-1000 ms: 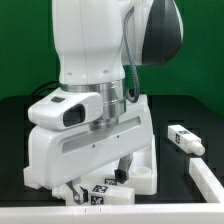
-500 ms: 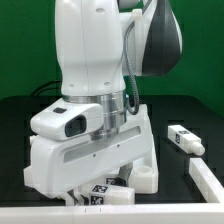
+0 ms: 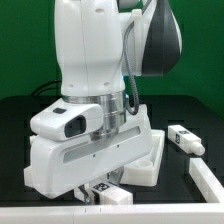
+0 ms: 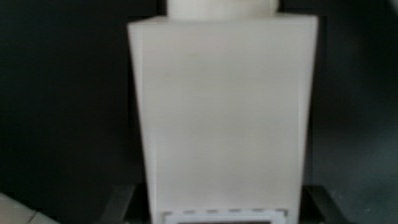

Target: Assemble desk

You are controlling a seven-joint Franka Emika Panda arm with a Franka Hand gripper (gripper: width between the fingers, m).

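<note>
Jaws sit low, partly open and closing. A tagged leg lies right beneath, filling the wrist view. A second leg (image 3: pixel 186 138) lies well apart on the exterior view's right.

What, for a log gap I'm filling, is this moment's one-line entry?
arm: low over tagged leg | fingers: closing on leg | second leg: loose, exterior view's right
</note>
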